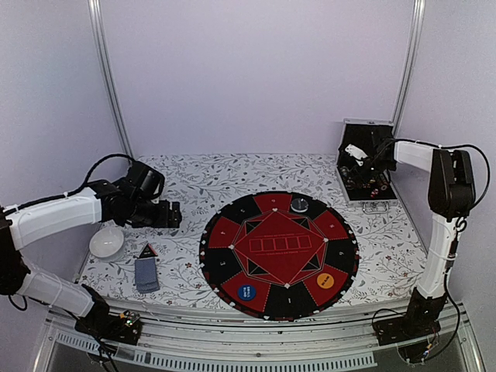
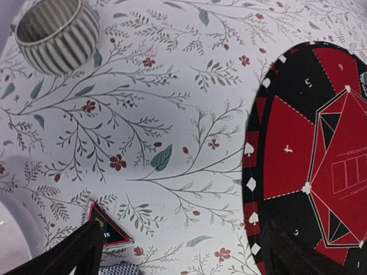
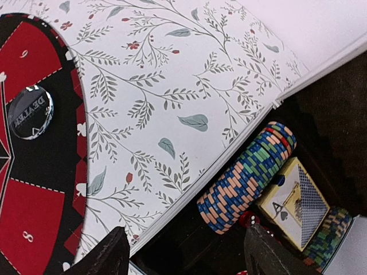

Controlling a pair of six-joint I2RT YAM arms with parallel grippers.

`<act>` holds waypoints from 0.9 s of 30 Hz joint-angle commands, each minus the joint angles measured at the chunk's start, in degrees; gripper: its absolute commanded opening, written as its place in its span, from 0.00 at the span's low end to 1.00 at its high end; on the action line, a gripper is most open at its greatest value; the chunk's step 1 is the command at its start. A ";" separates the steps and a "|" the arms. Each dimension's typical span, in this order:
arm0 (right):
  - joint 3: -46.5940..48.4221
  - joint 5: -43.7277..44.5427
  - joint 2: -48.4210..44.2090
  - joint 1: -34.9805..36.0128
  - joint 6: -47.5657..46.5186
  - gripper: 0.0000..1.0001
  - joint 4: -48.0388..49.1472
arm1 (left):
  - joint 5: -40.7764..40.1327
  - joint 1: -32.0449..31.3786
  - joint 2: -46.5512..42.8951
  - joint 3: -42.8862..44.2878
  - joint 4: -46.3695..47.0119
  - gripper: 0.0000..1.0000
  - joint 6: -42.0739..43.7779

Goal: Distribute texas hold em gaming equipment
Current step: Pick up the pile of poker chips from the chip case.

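A high camera behind the arms point(image 1: 62, 213) looks down on the whole table point(image 1: 194, 174), while both wrist cameras hang close over the round mat's point(image 2: 287, 149) nine and one o'clock edges, shared by all.

Table point(image 1: 194, 174) under white floral cloth | behind it: plain pale lilac wall point(image 1: 256, 70) | at its back corners: two aluminium posts point(image 1: 111, 77) rising | along its near edge: metal rail point(image 1: 256, 329) | light: soft, even

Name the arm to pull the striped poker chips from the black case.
Right. The right claw hangs open over the black case, beside its row of striped poker chips; the left claw is across the floral table.
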 commanded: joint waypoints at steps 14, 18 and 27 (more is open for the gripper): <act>-1.83 -3.49 1.47 -2.10 -42.80 0.59 8.87 | -0.43 -0.40 1.18 3.95 4.23 0.98 11.60; -1.16 -0.87 3.60 -2.10 -45.55 0.58 8.79 | -0.70 -0.40 1.48 3.58 4.38 0.98 11.47; -1.08 2.24 5.66 -2.08 -48.81 0.56 10.06 | -1.06 -0.23 2.39 3.72 4.42 0.98 12.07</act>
